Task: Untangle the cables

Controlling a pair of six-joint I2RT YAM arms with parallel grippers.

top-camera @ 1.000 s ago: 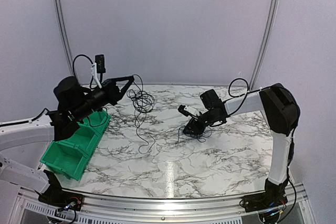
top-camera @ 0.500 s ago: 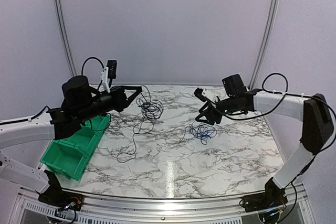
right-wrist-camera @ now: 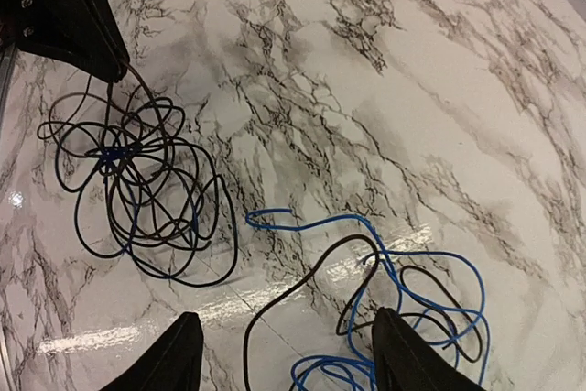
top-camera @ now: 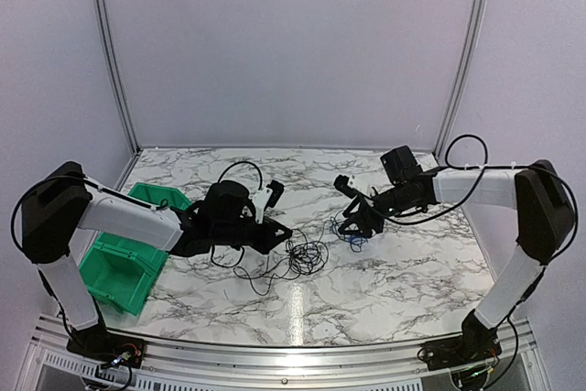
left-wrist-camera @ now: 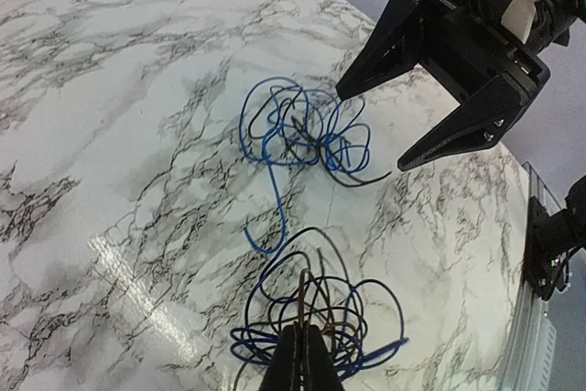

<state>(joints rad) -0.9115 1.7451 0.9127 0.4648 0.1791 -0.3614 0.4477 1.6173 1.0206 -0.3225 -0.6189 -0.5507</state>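
The left gripper is seen low over the marble tabletop, its fingers pressed together on a dark strand at the near edge of a black cable coil. The coil lies spread on the marble just ahead of those fingertips, and a short blue strand is threaded through it.

The right gripper is held wide apart with nothing between its fingers; it is poised directly above a second bundle – a blue-and-black tangle lying loose on the table right of centre. In the left wrist view the two black fingers are seen straddling the far side of that tangle without touching it.

The two bundles are set near each other but apart. A loose blue end is trailed from the tangle towards the coil and stops just beside its edge; a black strand also curls out on that side – whether any wire joins the bundles cannot be told.

A green bin is placed at the left edge of the table, beside the left arm and well apart from both bundles.
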